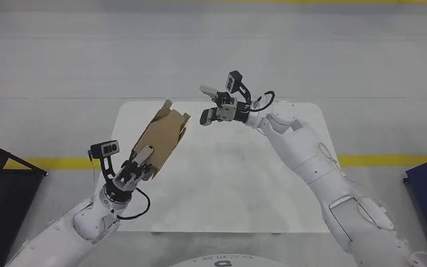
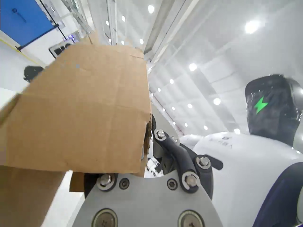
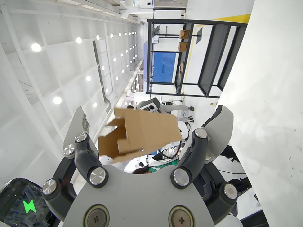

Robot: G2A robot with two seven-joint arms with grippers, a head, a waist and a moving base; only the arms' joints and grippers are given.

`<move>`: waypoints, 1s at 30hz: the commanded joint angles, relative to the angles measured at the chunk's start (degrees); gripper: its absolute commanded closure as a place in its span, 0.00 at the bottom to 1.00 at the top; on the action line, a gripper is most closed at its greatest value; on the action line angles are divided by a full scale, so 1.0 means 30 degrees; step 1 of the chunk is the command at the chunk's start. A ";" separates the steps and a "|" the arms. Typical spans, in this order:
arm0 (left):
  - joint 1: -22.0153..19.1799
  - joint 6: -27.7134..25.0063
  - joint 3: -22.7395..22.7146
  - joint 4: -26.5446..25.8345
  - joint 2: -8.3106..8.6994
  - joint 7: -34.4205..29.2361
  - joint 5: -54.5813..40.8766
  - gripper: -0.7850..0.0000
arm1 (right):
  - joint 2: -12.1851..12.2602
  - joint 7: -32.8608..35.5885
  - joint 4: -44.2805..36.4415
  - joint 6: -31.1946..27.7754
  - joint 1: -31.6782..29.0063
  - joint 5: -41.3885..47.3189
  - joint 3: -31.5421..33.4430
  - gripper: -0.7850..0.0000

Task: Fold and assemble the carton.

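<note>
Top view: clamped on carton [image 1: 160, 137] by its near end in left gripper [image 1: 142, 162]; runs long from those jaws slantwise toward right gripper [image 1: 207, 105], flapped end farthest out, over table [image 1: 233, 193]. Left wrist view: adds carton's [image 2: 78, 109] plain brown, creased face rising straight out of the jaws. Right wrist view: spread wide, gripping nothing; looks into carton's [image 3: 146, 131] open, flapped end, well beyond the jaws and apart from them.
</note>
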 commanded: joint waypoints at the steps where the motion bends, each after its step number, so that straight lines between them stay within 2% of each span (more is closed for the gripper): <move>1: -0.0003 0.0000 0.0004 0.0000 0.0000 0.0379 0.5185 1.00 | 0.0059 -0.0012 -0.0141 -0.0236 -0.0136 -0.0109 0.0183 0.00; 2: -0.0003 0.0000 0.0004 0.0000 0.0000 0.0379 0.5185 1.00 | 0.0254 0.0057 -0.0562 -0.0715 -0.0726 -0.0410 0.0692 0.00; 4: -0.0003 0.0000 0.0004 0.0000 0.0000 0.0379 0.5185 1.00 | 0.0541 0.0104 -0.1429 -0.0460 -0.1525 -0.0847 0.1395 0.00; 9: -0.0008 0.0062 -0.0006 -0.0048 -0.0012 0.0362 0.5188 1.00 | 0.0813 -0.1172 -0.2818 0.1816 -0.2061 -0.2619 0.1735 0.00; 14: 0.0170 0.0000 -0.0513 -0.0224 -0.0277 0.0788 0.4905 1.00 | 0.0968 0.0098 -0.3373 0.2864 -0.1956 -0.4327 0.1363 0.00; 18: 0.0197 0.0051 -0.0606 0.0184 -0.0458 0.0196 0.4481 1.00 | 0.0996 0.0744 -0.3570 0.2879 -0.1935 -0.4686 0.1212 0.00; 23: 0.0228 0.0000 -0.0530 0.0587 -0.0752 -0.0376 0.3974 1.00 | 0.1055 0.2841 -0.3502 0.2709 -0.1776 -0.4708 0.0994 0.00; 30: 0.0303 0.0000 -0.0644 0.0876 -0.1133 -0.0982 0.3602 1.00 | 0.1102 0.3762 -0.3638 0.2634 -0.1741 -0.5074 0.0763 0.00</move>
